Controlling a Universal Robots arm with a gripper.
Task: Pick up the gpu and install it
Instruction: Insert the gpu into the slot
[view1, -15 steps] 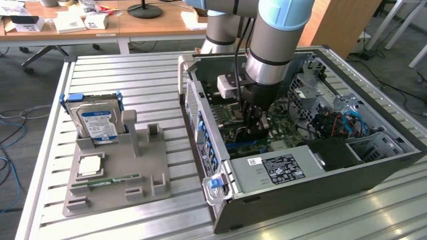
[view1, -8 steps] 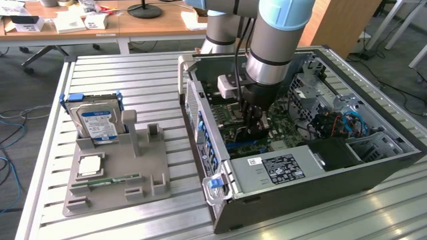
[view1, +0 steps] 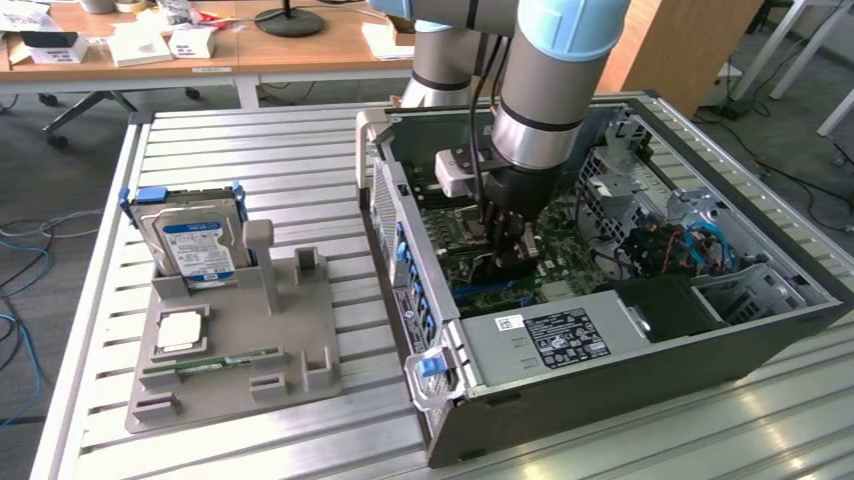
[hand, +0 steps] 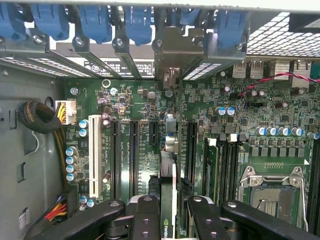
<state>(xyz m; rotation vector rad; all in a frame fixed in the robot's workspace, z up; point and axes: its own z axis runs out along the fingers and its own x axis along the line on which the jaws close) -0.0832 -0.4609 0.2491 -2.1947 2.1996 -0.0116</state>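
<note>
**A:** Which step is in hand?

**B:** I judge it is the installing, not the picking up. The computer case (view1: 601, 380) lies open on the slatted table (view1: 267, 140), and the arm (view1: 561, 80) reaches down into it. The gripper (hand: 170, 202) is clamped on the gpu (hand: 168, 175), one finger on each face. The card stands on its edge over the motherboard (hand: 135, 100).

**A:** Is it seated already?

**B:** I cannot tell, because the card hides the slot below it. A long black slot (hand: 191, 150) runs just beside it. At the rear panel there is a grey metal piece (hand: 175, 50), which I take for its end bracket, under the row of blue clips (hand: 95, 22).

**A:** What does the seating call for?

**B:** In my opinion, a straight push toward the board. The card must be kept upright, its lower edge in line with the slot, and the bracket in its opening. A tilt could jam the connector.

**A:** And what stands around?

**B:** The power supply (view1: 554, 335) is inside the case, apart from the card. On the exterior view's left, a grey fixture (view1: 227, 385) carries the hard drive (view1: 198, 245) and the memory stick (view1: 220, 362), well apart from the case. On the board, a cable bundle (hand: 37, 117) lies to one side of the card and a red and black wire (hand: 260, 85) to the other. The small capacitors (hand: 225, 111) are what a drifting card might touch.
</note>
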